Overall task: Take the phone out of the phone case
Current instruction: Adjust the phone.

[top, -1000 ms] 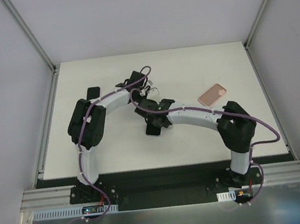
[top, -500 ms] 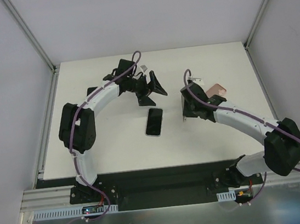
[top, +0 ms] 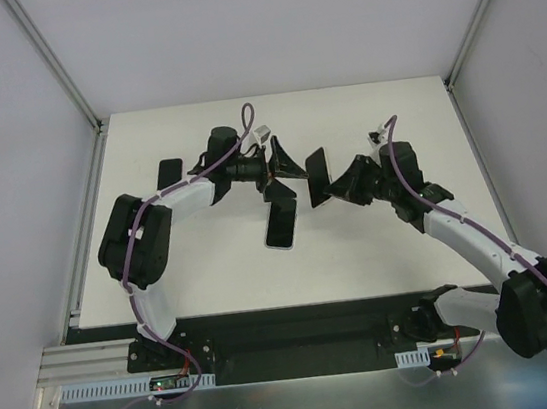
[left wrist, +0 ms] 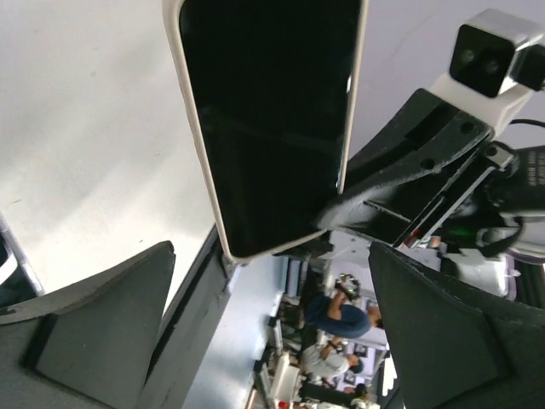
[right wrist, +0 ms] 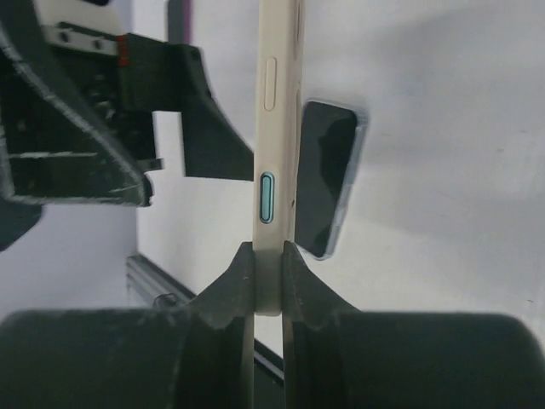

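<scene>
My right gripper [top: 333, 193] [right wrist: 268, 281] is shut on the bottom end of the cased phone [top: 316, 177] [right wrist: 277, 111], a phone in a cream-pink case with a teal side button. It holds the phone on edge above the table's middle. My left gripper [top: 288, 173] [left wrist: 272, 341] is open and empty, just left of the phone and facing it. In the left wrist view the phone's dark screen [left wrist: 268, 119] faces the camera, beyond the fingertips [left wrist: 102, 324].
A second dark phone [top: 278, 226] [right wrist: 328, 179] lies flat on the white table [top: 410, 247] below the two grippers. A small black flat object [top: 168, 169] lies at the back left. Grey walls close in the table.
My right gripper lifted the pink cased phone and turned it on edge near the middle. My left gripper moved back off the dark phone and turned to face the cased one.
</scene>
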